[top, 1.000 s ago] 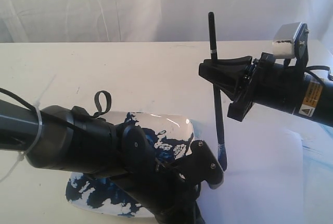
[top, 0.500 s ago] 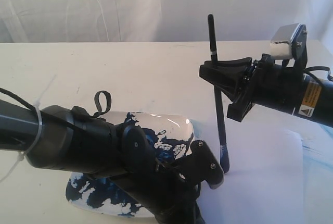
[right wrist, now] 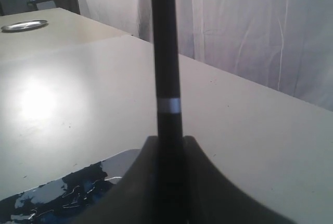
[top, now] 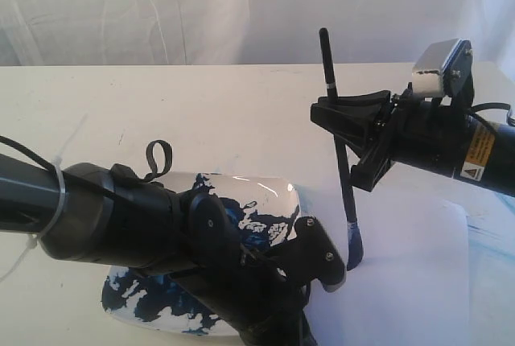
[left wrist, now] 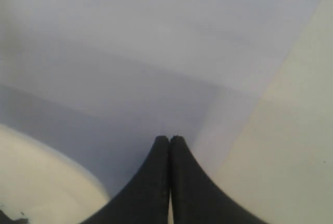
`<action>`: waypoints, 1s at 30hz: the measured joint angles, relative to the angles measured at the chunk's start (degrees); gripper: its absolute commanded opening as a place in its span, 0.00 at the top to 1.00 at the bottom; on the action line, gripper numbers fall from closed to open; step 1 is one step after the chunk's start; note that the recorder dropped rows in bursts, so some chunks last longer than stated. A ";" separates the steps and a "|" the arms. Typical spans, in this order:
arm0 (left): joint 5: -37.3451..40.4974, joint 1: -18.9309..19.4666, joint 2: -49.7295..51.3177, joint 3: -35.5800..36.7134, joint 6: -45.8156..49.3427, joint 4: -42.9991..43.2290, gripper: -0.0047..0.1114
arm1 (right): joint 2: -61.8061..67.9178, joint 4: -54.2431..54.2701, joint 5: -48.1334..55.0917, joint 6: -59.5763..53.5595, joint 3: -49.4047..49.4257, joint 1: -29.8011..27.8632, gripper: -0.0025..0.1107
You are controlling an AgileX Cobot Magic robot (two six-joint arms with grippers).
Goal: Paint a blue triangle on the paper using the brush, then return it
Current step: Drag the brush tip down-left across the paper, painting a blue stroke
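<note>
brush (top: 341,153): upright in right gripper (top: 341,114), tip below it, at paper (top: 406,286)
dish (top: 273,190): beneath left gripper (top: 326,272), adjoining paper

black brush (top: 346,193), blue tip; white paper (top: 418,282); white dish (top: 272,188), blue splotches; cream table (top: 201,113)

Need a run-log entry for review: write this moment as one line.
right gripper: shut on brush | brush: near-upright, tip at paper | left gripper: shut, empty, over paper
</note>
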 measured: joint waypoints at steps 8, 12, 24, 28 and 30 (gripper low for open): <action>0.00 0.00 0.00 0.00 0.00 0.00 0.96 | 0.00 1.51 1.98 -1.92 0.00 0.00 0.98; 0.00 0.00 0.00 0.00 0.00 0.00 0.96 | 0.00 2.62 2.39 -3.80 0.00 0.00 0.98; 0.00 0.00 0.00 0.00 0.00 0.00 0.96 | 0.00 6.68 5.66 -7.05 0.00 0.00 0.98; 0.00 0.00 0.00 0.00 0.00 0.00 0.96 | 0.00 8.65 7.19 -8.04 0.00 0.00 0.98; 0.00 0.00 0.00 0.00 0.00 0.00 0.96 | 0.00 9.07 7.95 -9.10 0.00 0.00 0.98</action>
